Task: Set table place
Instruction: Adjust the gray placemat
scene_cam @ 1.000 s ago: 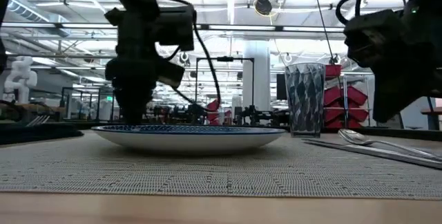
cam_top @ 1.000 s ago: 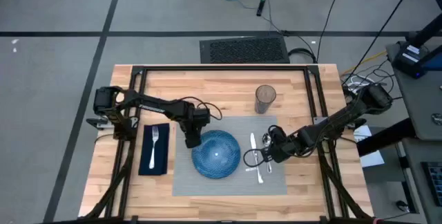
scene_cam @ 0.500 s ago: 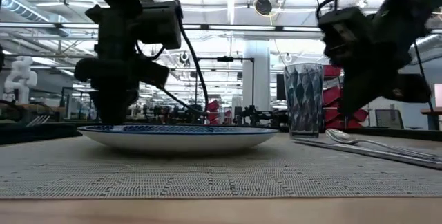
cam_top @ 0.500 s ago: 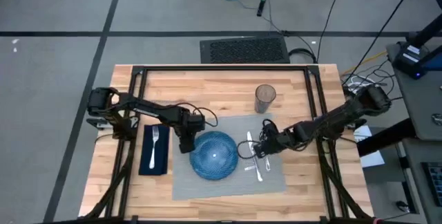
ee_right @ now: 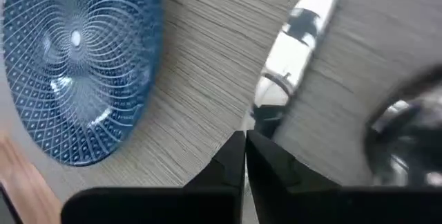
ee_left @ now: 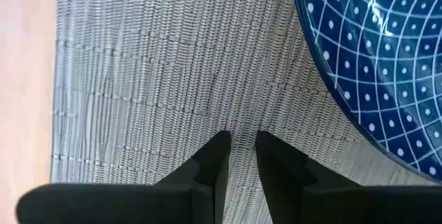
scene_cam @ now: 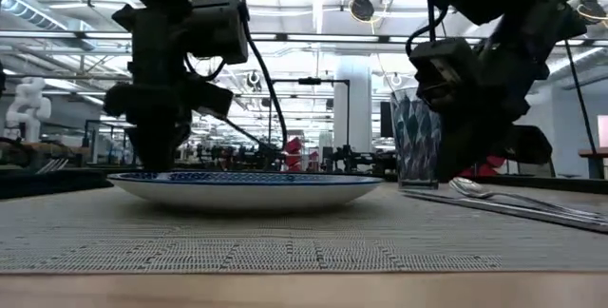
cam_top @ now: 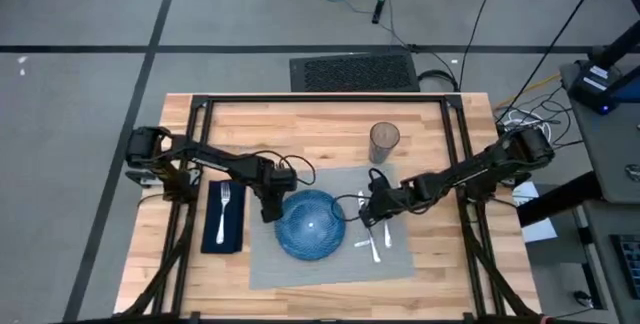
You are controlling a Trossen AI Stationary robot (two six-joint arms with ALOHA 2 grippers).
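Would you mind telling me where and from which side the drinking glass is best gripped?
Grip the glass around its mid-wall, coming in level from the right side. It stands upright beyond the placemat's far edge, with straight tall walls. The right tool is nearest; the left is farther away.

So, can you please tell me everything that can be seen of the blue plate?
The blue plate is round and shallow, with a pattern of fine white lines and dots; it looks like glazed ceramic or glass. It is empty, upright, and lies flat on the grey placemat, left of its middle. The left hand is low at its left edge, and the right hand is over the cutlery to its right. Neither hand visibly touches it.
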